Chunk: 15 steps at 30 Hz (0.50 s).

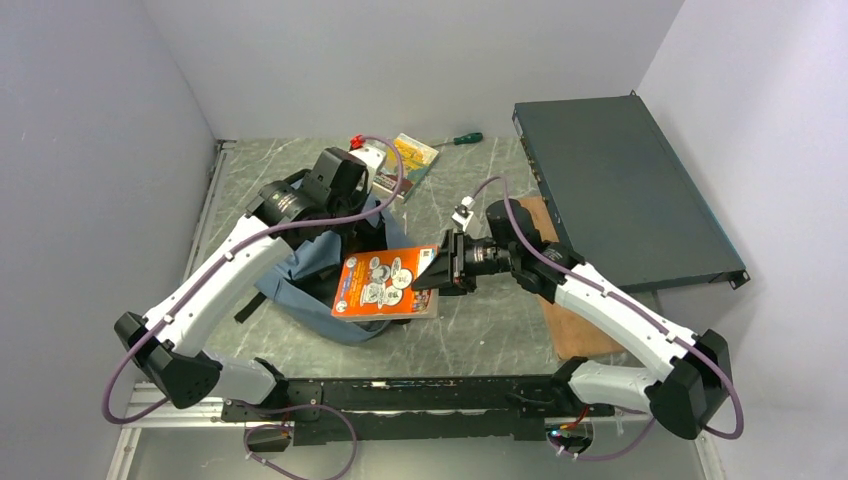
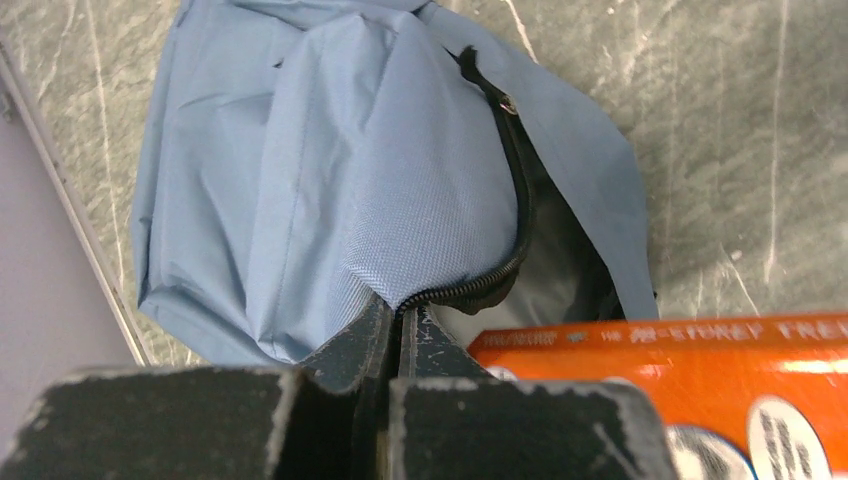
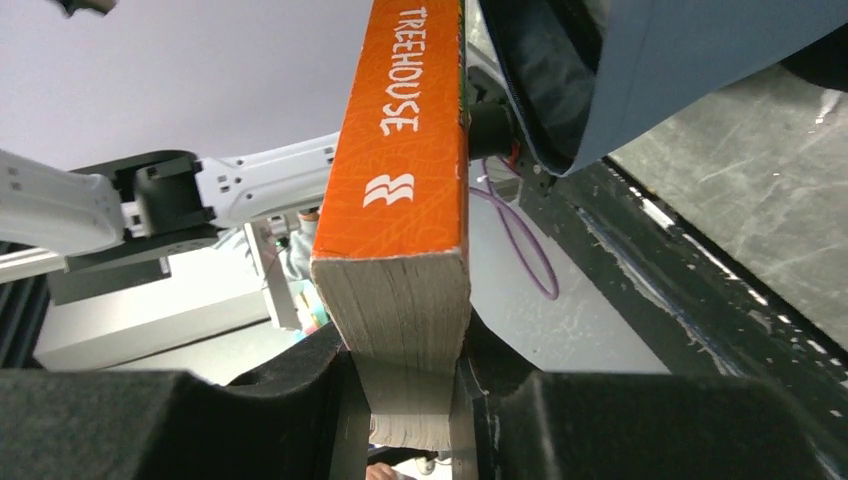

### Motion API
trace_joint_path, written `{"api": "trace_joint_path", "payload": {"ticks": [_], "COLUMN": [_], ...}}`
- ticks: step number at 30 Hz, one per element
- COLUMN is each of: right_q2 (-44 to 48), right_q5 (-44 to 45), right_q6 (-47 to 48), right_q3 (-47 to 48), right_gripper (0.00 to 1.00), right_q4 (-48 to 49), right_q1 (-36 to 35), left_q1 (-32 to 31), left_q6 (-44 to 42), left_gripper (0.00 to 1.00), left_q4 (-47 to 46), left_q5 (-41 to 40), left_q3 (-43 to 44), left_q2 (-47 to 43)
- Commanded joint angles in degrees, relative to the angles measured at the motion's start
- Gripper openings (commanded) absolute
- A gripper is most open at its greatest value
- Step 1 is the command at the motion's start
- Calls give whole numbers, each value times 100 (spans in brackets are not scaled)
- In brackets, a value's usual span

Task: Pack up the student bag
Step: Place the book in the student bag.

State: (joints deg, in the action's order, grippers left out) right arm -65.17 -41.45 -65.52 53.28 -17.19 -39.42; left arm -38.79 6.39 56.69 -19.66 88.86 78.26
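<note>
From above, the soft grey-blue fabric backpack (image 1: 300,268) lies crumpled on the grey marbled stone worktop (image 1: 480,335), left of the middle. The right end effector (image 1: 437,272) holds a thick orange paperback book (image 1: 385,285) flat over it. A flat dark grey metal box (image 1: 620,190) sits at the far right.

The left wrist view shows the left end effector (image 2: 398,318) pinched shut on the backpack's (image 2: 330,170) woven edge, at the curved black zipper (image 2: 522,200).

In the right wrist view, the right end effector (image 3: 405,385) squeezes the book's (image 3: 400,150) pale page edges.
</note>
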Motion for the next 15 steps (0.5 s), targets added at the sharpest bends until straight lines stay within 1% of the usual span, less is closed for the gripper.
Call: {"api": "trace_joint_path", "payload": {"ticks": [1,5,6,9,12,15], "right_q2": [-140,-503,-509,-378,-343,-554], "right_q5": [180,689,798,879,1000,1616], "right_q6": [708,1829,1956,1573,687,-104], "right_q3": [464,960,957,562,-19,-422], "right_gripper": [0,0,0,0,0,0], "right_q4": [-183,-1330,-1383,-434,1120,2640], "right_q1": [6,5,10,4,-11,-132], "left_q1": [7,6,3,4,5,26], "left_q6": [-524,-897,-962,-1076,-1045,-828], "left_gripper": [0,0,0,0,0,0], "left_q4": [-157,209,266,454,664,646], "left_q5": [689,1037,1120,1565,1773,1993], "left_q3": [443,467,474,547,667,660], "left_q2": [-293,-398,-424,-416,-265,-134]}}
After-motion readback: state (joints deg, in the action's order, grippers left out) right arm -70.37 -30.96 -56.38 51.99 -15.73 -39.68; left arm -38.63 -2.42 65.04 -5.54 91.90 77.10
